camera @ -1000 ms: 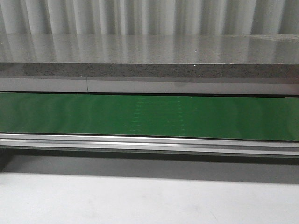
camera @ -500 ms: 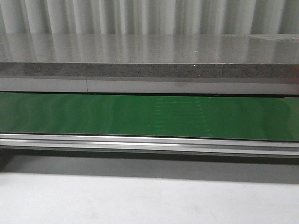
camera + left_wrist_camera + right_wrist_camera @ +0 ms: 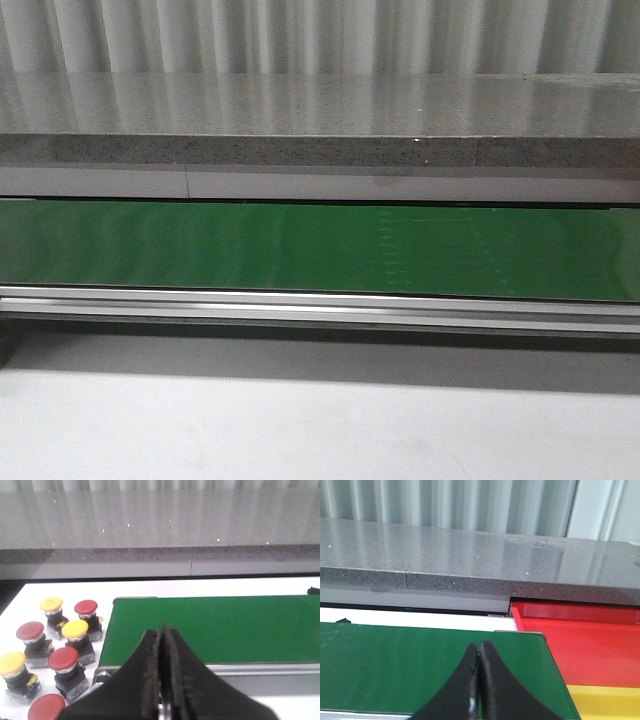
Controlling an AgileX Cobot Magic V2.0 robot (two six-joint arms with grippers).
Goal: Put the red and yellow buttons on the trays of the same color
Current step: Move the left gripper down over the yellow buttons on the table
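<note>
In the left wrist view, several red buttons (image 3: 63,658) and three yellow buttons (image 3: 75,628) stand upright on the white table beside one end of the green belt (image 3: 215,627). My left gripper (image 3: 161,630) is shut and empty, hovering over the belt's near edge, apart from the buttons. In the right wrist view, the red tray (image 3: 580,640) and the yellow tray (image 3: 605,702) lie past the belt's other end, both bare where visible. My right gripper (image 3: 480,647) is shut and empty over the belt (image 3: 395,665). The front view shows no buttons, trays or grippers.
The green conveyor belt (image 3: 300,245) crosses the front view, with an aluminium rail (image 3: 320,305) along its near side. A grey stone ledge (image 3: 320,120) runs behind it. The white table (image 3: 300,430) lies in front.
Faint seam marks on the green belt have shifted to the right in the front view. My left gripper has risen a little.
</note>
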